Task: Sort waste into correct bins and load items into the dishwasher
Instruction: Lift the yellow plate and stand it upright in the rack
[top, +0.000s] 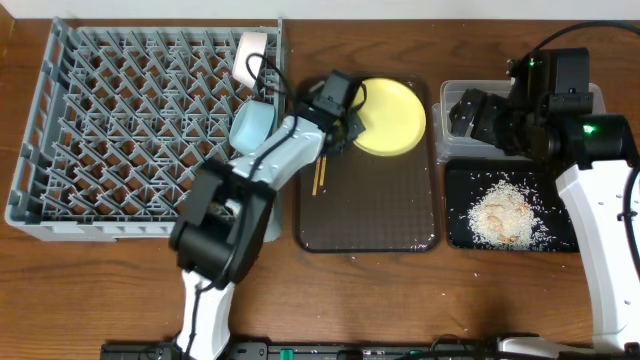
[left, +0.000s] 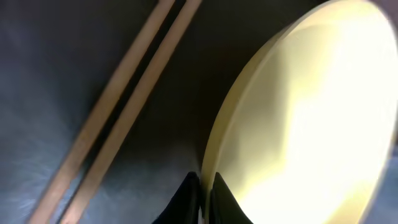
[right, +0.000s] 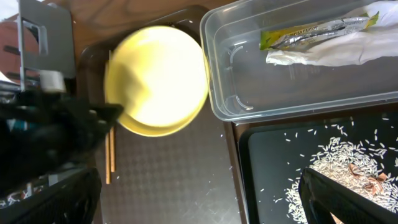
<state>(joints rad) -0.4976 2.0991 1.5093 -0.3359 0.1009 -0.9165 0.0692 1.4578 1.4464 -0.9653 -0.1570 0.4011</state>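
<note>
My left gripper (top: 350, 125) is shut on the left rim of the round yellow plate (top: 392, 116), tilted on the dark-brown serving tray (top: 370, 215); its fingers (left: 204, 193) pinch the plate's edge (left: 298, 124). Two wooden chopsticks (top: 321, 178) lie on the tray beside it and also show in the left wrist view (left: 112, 118). The light-blue bowl (top: 252, 126) and white cup (top: 249, 55) sit in the grey dish rack (top: 60, 150). My right gripper (top: 470, 112) is open, above the clear tub (right: 298, 74) holding the green-and-orange wrapper (right: 311, 30) and white tissue (right: 329, 51). Rice (top: 502, 215) lies on the black tray (top: 460, 205).
The rack fills the table's left half. The serving tray sits in the middle, with the tub and black tray close on its right. Stray rice grains lie around the pile on the black tray.
</note>
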